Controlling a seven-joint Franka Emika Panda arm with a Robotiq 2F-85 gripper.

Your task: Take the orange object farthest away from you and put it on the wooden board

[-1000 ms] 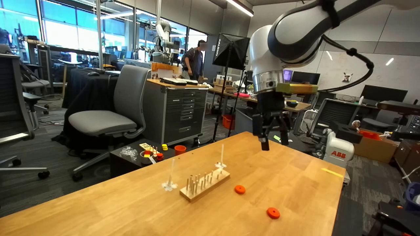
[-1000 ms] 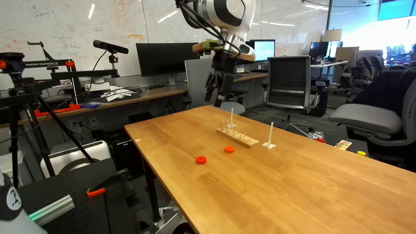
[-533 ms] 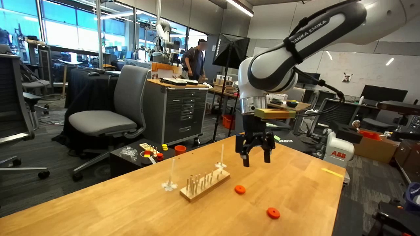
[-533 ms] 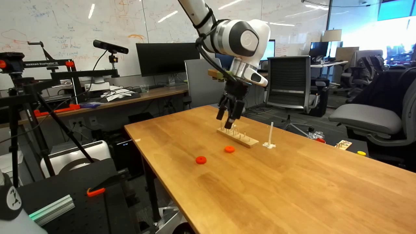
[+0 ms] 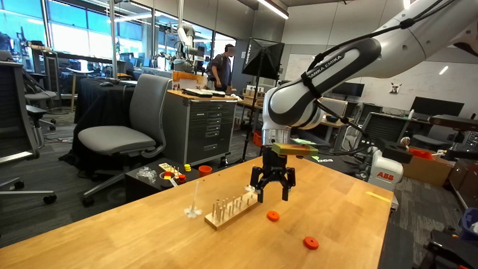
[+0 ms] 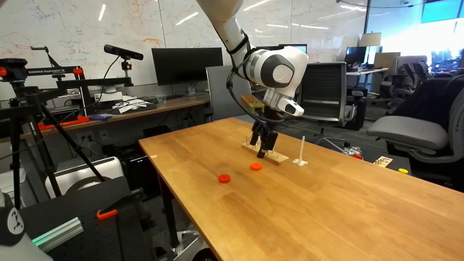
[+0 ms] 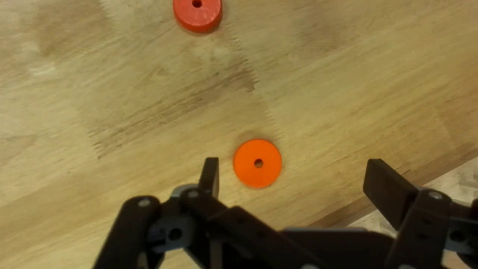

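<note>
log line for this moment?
gripper: open, empty, above table | orange disc: flat on table | red disc: flat on table | wooden board: no discs

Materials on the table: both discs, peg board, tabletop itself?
Orange disc: probably plastic, matte; flat, even colour, clean round hole.
Red disc: likely plastic too, slightly glossier; pale highlights on its top.
Peg board: looks like unfinished wood; pale tan, no obvious shine, grain too small to read.
Tabletop: wood, by the grain and zigzag joints in the wrist view; looks smooth, maybe sealed.
</note>
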